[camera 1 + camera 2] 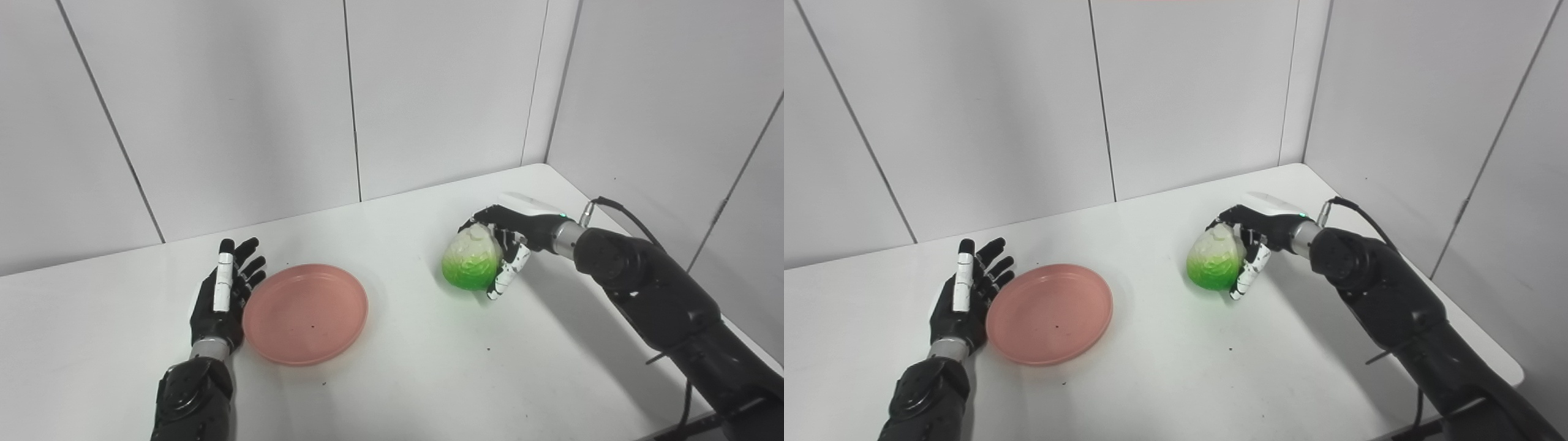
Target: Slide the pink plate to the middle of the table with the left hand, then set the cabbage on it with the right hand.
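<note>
Pink plate (305,313) lies flat on the white tabletop (398,380), immediately to the inner side of the left robot hand (223,294), its rim touching or all but touching that hand's palm edge; contact cannot be confirmed from either view. The left robot hand holds nothing: fingers apart and extended away from the robot, thumb side up, heel resting at tabletop level. A few dark specks show on the plate's inner surface and on the tabletop nearby. The cabbage (471,260), pale at the top and bright green at the bottom, sits well apart from the plate, on the far side of it from the left robot hand, and against the palm of the right robot hand (508,242). The right robot hand is clamped on the cabbage, dark fingers curled over its top and far side, the white-patterned thumb down its near side. Whether the cabbage's base rests on the tabletop or is just clear of it cannot be told. White wall panels (245,110) stand beyond both hands.
</note>
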Available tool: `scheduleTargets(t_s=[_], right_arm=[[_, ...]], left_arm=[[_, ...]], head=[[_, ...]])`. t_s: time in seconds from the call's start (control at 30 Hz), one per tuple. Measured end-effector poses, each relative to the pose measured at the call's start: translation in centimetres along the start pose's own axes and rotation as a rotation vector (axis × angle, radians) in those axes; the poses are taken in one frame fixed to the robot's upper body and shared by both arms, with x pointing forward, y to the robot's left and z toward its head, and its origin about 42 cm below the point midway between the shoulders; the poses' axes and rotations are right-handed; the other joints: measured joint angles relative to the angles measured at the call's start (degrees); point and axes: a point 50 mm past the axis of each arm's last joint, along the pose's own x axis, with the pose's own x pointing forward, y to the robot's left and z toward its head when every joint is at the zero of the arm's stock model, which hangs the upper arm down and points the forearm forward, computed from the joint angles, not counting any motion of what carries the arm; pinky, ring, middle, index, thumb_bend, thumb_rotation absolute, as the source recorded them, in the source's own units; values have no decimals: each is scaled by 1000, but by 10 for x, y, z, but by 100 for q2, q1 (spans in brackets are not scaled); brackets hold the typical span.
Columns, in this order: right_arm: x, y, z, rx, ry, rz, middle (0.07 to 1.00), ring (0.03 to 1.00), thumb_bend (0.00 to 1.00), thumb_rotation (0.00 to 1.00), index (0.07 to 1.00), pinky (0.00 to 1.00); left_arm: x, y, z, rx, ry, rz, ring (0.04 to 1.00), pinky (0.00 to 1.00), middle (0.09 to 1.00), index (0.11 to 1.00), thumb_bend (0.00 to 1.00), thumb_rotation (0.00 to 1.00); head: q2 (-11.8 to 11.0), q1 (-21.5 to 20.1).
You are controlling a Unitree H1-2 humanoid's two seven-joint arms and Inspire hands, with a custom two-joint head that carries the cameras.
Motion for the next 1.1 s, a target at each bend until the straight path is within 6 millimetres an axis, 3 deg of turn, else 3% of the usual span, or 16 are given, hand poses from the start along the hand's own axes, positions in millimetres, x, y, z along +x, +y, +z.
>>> scheduleTargets(t_s=[0.17, 0.43, 0.7, 0.77, 0.9, 0.93, 1.03, 1.1], right_arm=[[8, -18, 19, 9, -45, -25, 480, 364, 528, 0, 494, 305], [12, -12, 29, 88, -79, -17, 480, 360, 528, 0, 494, 292], [20, -15, 53, 254, -125, -33, 483, 370, 528, 0, 494, 301], [24, -15, 59, 285, -138, -33, 483, 376, 528, 0, 494, 311], [31, -16, 73, 321, -178, -33, 482, 371, 528, 0, 495, 309], [32, -16, 76, 328, -186, -34, 481, 368, 528, 0, 494, 306], [37, -12, 81, 356, -200, -27, 481, 374, 528, 0, 494, 311], [41, -6, 84, 370, -202, -21, 482, 387, 528, 0, 495, 325]], left_arm=[[0, -1, 0, 0, 0, -1, 856, 863, 921, 713, 828, 846], [0, -1, 0, 0, -3, -1, 855, 858, 910, 709, 828, 842], [0, -5, -1, 0, -3, 9, 848, 847, 895, 705, 829, 845], [0, -7, -1, 0, -6, 7, 848, 846, 909, 715, 821, 847], [1, -13, -3, -2, -11, 9, 853, 842, 922, 719, 821, 845], [0, -14, -4, -1, -12, 9, 853, 836, 926, 720, 822, 844], [0, -19, -5, -6, -16, 19, 859, 853, 922, 718, 822, 837], [0, -22, -6, -9, -16, 23, 863, 858, 922, 717, 821, 836]], head=[[-9, 18], [0, 149], [0, 299], [9, 562], [0, 598], [-35, 876], [-79, 1158], [-79, 1160]])
